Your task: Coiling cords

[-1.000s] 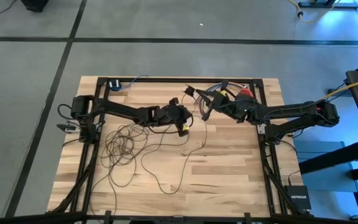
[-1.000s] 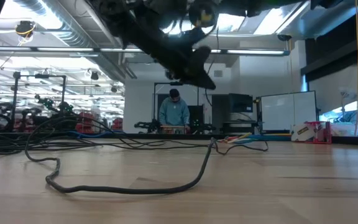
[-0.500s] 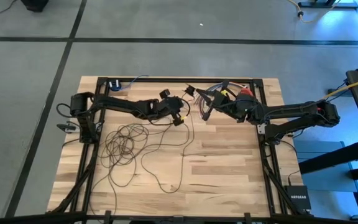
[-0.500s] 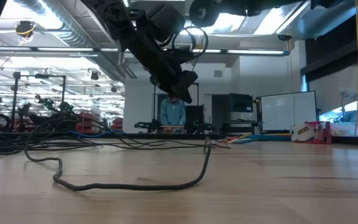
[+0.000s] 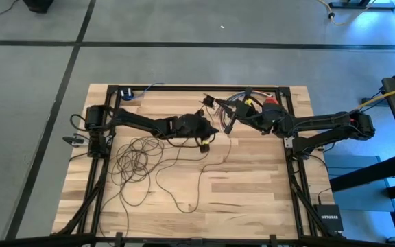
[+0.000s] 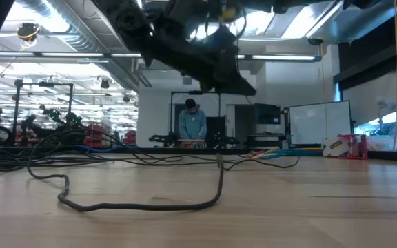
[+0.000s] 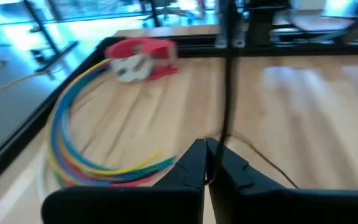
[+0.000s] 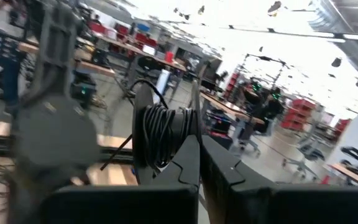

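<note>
caught the left gripper (image 5: pixel 209 134) swung back in toward the right gripper (image 5: pixel 228 125) since half a second earlier, and saw the upright strand in the low view slid a touch sideways with it. found the two grippers just beside each other over the far middle of the table (image 5: pixel 252 199), with the right arm holding out a black spool. read the left fingers (image 7: pixel 188 169) as pressed together on one thin strand of the cords (image 5: pixel 137 159), that strand running up and away from the tips. read the right fingers (image 8: pixel 188 168) as together too, holding the spool with dark cord wound round it. spotted most of the cords lying in loose overlapping loops on the left half of the table, one tail trailing toward the near edge. judged that pile the main worry: pulled on too briskly, could have cinched crossing loops into a knot and dragged the whole heap along instead of feeding one clean line. reckoned the thin strand could also have slipped out of such a narrow pinch under any sudden tension, dropping the wrap mid-turn. noted the multicoloured wires (image 7: pixel 73 146) lying near the winding spot, close enough to get hooked by a wide sweep. feared turns sliding off the spool too, if wound slack.
</note>
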{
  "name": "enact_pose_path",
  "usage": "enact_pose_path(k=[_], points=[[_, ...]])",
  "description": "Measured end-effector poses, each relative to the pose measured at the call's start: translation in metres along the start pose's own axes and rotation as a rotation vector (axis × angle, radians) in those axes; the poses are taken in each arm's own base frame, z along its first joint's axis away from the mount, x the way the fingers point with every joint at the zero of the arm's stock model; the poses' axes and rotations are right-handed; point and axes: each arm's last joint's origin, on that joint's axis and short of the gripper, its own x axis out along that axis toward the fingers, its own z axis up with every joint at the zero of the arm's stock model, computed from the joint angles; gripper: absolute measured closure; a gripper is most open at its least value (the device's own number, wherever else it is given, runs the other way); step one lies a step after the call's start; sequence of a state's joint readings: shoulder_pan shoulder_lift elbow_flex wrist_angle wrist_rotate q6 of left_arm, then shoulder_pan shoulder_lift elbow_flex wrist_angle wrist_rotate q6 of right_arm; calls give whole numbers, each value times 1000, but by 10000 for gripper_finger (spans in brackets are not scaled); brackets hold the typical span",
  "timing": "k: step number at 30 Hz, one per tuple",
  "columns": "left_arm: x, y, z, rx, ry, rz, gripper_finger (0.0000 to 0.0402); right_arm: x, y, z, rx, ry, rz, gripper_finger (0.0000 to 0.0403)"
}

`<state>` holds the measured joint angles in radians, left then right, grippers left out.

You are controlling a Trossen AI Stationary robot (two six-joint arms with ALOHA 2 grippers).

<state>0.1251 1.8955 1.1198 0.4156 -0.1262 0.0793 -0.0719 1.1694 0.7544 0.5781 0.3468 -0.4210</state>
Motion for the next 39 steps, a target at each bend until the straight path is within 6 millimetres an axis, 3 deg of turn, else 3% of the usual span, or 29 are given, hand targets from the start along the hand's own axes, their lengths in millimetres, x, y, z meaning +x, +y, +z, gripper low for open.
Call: enact_pose_path(k=[6,15,29,35,39], points=[[1,6,0,-35,-9,12,400,0,0,0,-2,-7,16,397],[-3,-23,39,31,-76,-64,400,0,0,-1,-25,11,2,397],[6,-28,24,91,67,-79,397,0,0,-1,-26,14,-3,397],[5,-28,18,77,132,-84,336,0,0,-1,-27,15,-3,397],[-10,-25,21,90,230,-92,276,0,0,-1,-29,15,-4,397]])
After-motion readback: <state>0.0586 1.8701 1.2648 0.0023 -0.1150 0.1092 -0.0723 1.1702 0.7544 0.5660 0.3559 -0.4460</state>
